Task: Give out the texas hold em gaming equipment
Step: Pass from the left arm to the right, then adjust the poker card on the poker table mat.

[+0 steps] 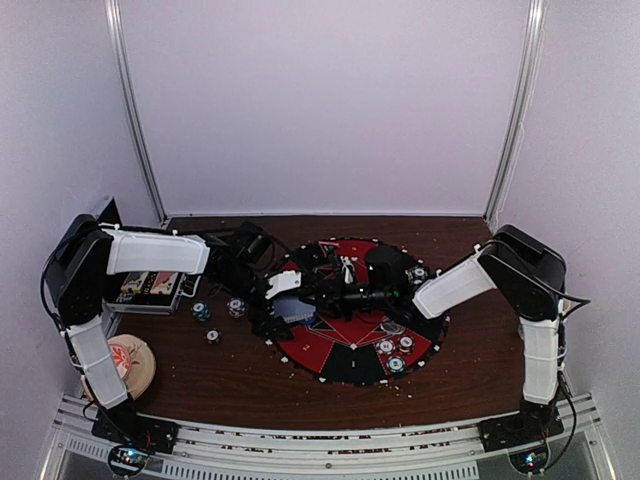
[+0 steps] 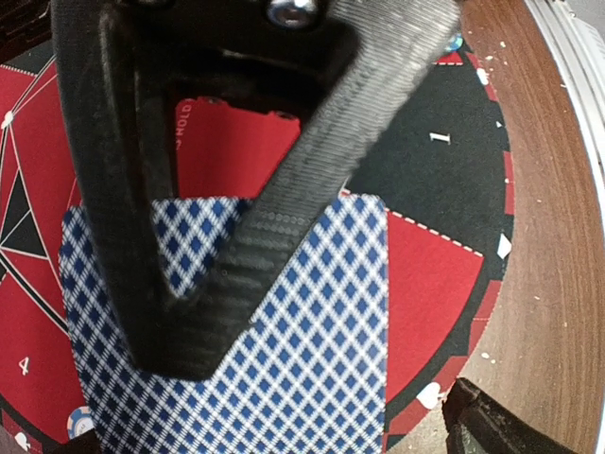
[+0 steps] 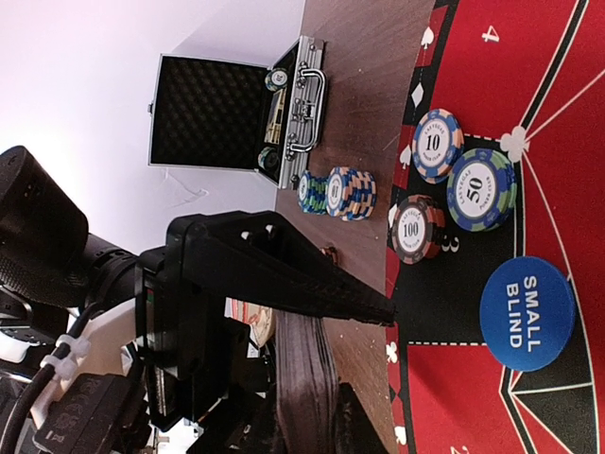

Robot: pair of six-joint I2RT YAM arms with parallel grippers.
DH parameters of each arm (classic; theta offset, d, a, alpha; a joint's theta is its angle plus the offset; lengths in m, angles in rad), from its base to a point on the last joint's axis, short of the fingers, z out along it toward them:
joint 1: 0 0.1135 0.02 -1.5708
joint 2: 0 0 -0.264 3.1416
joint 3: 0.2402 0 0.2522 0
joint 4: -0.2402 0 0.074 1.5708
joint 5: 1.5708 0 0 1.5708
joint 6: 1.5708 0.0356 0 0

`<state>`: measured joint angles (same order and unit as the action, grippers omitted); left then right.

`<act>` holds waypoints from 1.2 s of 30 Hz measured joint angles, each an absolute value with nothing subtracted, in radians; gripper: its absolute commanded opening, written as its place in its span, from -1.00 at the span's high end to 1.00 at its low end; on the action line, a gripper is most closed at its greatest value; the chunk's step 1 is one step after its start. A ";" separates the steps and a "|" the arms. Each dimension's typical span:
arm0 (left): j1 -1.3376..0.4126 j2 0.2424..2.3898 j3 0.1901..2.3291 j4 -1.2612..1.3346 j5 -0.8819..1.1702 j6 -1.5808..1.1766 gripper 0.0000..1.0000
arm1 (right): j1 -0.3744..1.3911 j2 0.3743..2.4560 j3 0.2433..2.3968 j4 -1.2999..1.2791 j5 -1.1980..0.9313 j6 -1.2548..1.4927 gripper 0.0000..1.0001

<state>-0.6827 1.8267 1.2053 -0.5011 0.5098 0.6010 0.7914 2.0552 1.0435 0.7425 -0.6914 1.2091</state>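
Observation:
A deck of cards with a blue-checked back is held up above the red-and-black mat (image 2: 430,274), at my left gripper (image 2: 321,378). Its fingers (image 2: 227,255) stand apart and hold the deck between them. From above, the left gripper (image 1: 285,310) is over the mat's left edge and the right gripper (image 1: 325,298) reaches in beside it. My right gripper (image 3: 373,326) has its fingers close together, and I see the deck between them. Poker chips marked 10 (image 3: 437,145), 50 (image 3: 480,189) and 100 (image 3: 416,228) sit on the mat near a blue "small blind" button (image 3: 527,313).
The open metal case (image 3: 236,113) stands at the table's left, with a stack of chips (image 3: 338,192) on the wood beside it. Loose chips (image 1: 201,311) lie left of the mat, and more chips (image 1: 396,350) rest on its near right. A plate (image 1: 130,362) sits at the near left.

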 measured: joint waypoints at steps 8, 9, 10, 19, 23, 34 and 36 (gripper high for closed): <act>-0.683 1.802 1.166 -0.437 0.516 0.603 -0.96 | 0.784 1.948 1.034 0.554 -0.650 1.121 1.00; -0.683 1.798 1.165 -0.430 0.514 0.600 -0.96 | 0.781 1.929 1.034 0.526 -0.646 1.105 1.00; -0.683 1.797 1.165 -0.422 0.514 0.597 -0.96 | 0.779 1.913 1.034 0.508 -0.643 1.094 1.00; -0.649 1.778 1.161 -0.359 0.520 0.530 -0.96 | 0.751 1.817 1.100 0.127 -0.538 0.885 1.00; -0.561 1.745 1.150 -0.326 0.529 0.487 -0.96 | 0.693 1.762 1.156 -0.081 -0.460 0.775 1.00; -0.462 1.658 1.048 -0.299 0.531 0.445 -0.96 | 0.641 1.832 1.613 -0.625 -0.270 0.420 1.00; -0.461 1.644 1.040 -0.297 0.529 0.440 -0.96 | 0.644 1.882 1.682 -0.698 -0.247 0.372 1.00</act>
